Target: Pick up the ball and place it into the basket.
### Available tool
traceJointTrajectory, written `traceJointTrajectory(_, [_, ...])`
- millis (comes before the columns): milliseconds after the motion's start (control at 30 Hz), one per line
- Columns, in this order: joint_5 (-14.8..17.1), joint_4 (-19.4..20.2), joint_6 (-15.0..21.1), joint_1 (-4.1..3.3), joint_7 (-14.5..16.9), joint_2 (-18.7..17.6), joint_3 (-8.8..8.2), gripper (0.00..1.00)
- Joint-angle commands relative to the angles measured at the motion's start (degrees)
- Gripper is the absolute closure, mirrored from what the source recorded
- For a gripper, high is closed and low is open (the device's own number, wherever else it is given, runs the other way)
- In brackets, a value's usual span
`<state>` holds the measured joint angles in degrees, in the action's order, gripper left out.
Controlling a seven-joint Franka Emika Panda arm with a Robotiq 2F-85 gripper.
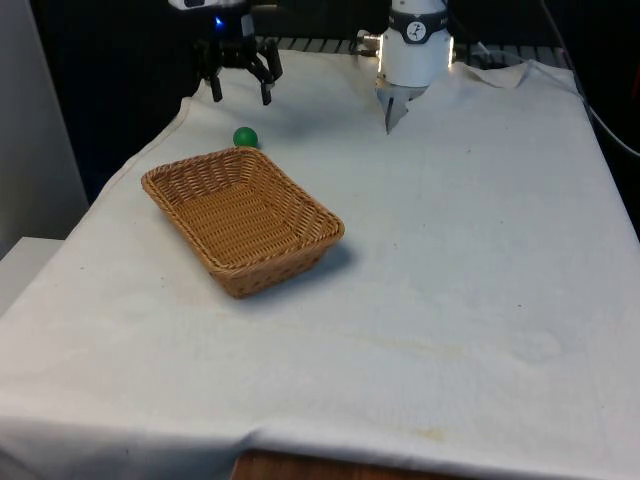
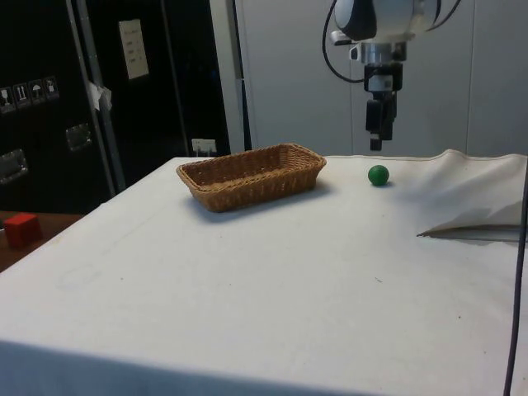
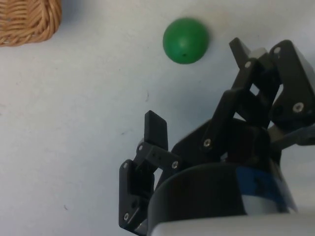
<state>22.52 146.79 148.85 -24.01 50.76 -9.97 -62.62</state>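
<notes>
- One green ball (image 1: 245, 137), one wicker basket (image 1: 243, 218) and one black gripper (image 1: 240, 92) show over the table (image 1: 470, 260) with its white cloth.
- The ball lies on the cloth near the table's far edge, towards the far corner on the front view's left, just beyond the basket's far corner and apart from it.
- The gripper hangs in the air above the ball, clear of it and of the cloth; its jaws are apart and hold nothing.
- In the side view, the gripper (image 2: 379, 124) is straight over the ball (image 2: 378, 175), with a clear gap of air between them, and the basket (image 2: 252, 175) lies to one side.
- In the wrist view, the ball (image 3: 185, 40) sits beyond the spread fingertips (image 3: 156, 129), not between them, and a corner of the basket (image 3: 29, 19) shows nearby.
- The front view looks down into the basket: its woven floor is bare, with nothing in it.
- A red box (image 2: 21, 228) stands off the table on a low surface in the side view.
</notes>
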Motion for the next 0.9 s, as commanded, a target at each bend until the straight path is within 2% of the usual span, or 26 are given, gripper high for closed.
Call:
traceJointTrajectory(0, [2.23, 1.09, 1.26, 0.57, 1.15, -0.40, 1.55, 0.00])
traceJointTrajectory(100, [3.15, 0.92, 1.32, 0.63, 1.20, -1.15, 2.29, 0.00])
traceJointTrajectory(133, [1.09, -0.06, 0.00, -0.06, 0.06, -0.86, 0.80, 0.00])
traceJointTrajectory(167, [3.32, 0.86, 1.38, 0.63, 1.20, -1.26, 2.41, 0.00])
traceJointTrajectory(400, [5.10, 0.57, 1.43, 0.80, 1.49, -2.58, 3.50, 0.00])
traceJointTrajectory(433, [2.98, -0.40, 0.00, -0.06, 0.11, -2.41, 1.89, 0.00])
traceJointTrajectory(467, [5.39, 0.57, 1.38, 0.86, 1.55, -2.69, 3.67, 0.00])
traceJointTrajectory(700, [6.59, 0.57, 1.32, 0.92, 1.55, -3.72, 4.18, 0.00])
traceJointTrajectory(733, [4.41, -0.40, 0.00, -0.06, 0.17, -3.50, 2.46, 0.00])
traceJointTrajectory(767, [4.41, -0.40, 0.00, -0.06, 0.17, -3.50, 2.46, 0.00])
traceJointTrajectory(800, [7.05, 0.46, 1.26, 0.97, 1.49, -4.24, 4.35, 0.00])
traceJointTrajectory(867, [7.45, 0.34, 1.15, 0.97, 1.38, -4.64, 4.53, 0.00])
